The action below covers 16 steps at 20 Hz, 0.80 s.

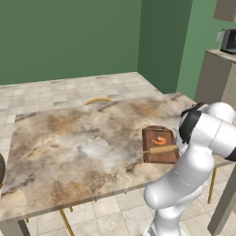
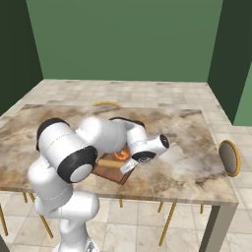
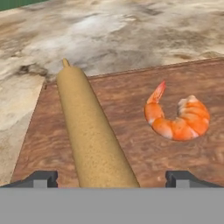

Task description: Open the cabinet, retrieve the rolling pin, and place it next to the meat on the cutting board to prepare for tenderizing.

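Note:
The light tan rolling pin (image 3: pixel 89 131) lies along the dark reddish-brown cutting board (image 3: pixel 144 153), one knobbed end pointing past the board's far edge. The curled orange meat (image 3: pixel 178 119) rests on the board to the pin's right, a hand's width apart. My gripper (image 3: pixel 111 177) hangs low over the pin's near end, open, with a gap on each side between the fingertips (image 3: pixel 41 177) and the wood. From the left base view the pin (image 1: pixel 161 149) crosses the board (image 1: pixel 159 158) just in front of the meat (image 1: pixel 159 140). The cabinet is in view at the top right of the left base view.
The board sits near the front right edge of a marble-topped table (image 1: pixel 69 143). A yellow chair back (image 1: pixel 97 99) shows behind the table, and a round seat (image 2: pixel 229 157) stands at its right side. A beige counter unit (image 1: pixel 214 78) carries a dark appliance (image 1: pixel 228 40).

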Tool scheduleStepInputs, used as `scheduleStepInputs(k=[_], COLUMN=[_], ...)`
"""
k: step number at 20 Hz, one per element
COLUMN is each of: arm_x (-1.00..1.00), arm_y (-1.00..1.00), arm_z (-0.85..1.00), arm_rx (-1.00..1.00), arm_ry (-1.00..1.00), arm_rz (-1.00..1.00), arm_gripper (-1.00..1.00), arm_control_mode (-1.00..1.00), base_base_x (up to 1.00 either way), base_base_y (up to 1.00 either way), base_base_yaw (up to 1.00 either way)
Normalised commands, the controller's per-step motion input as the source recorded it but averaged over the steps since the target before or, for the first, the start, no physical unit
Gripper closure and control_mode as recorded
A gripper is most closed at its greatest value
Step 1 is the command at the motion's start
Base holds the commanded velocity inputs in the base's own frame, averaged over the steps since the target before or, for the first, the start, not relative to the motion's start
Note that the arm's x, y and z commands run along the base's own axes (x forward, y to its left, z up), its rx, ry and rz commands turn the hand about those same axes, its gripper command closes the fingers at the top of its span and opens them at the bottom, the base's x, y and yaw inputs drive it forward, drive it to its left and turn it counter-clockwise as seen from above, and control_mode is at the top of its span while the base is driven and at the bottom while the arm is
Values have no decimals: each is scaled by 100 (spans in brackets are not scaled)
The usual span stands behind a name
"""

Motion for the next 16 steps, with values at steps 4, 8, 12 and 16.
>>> scheduleStepInputs(k=[4,8,12,16], arm_x=[0,-3,-10,-17], arm_y=[0,0,2,12], arm_z=[30,36,38,43], arm_rx=[0,0,0,0], arm_ry=[-2,-2,-5,-7], arm_rz=[2,0,0,0], arm_gripper=[-100,-100,-100,-100], arm_control_mode=[-100,-100,-100,-100], base_base_x=[0,0,0,0], base_base_y=[0,0,0,0], base_base_yaw=[0,0,0,0])
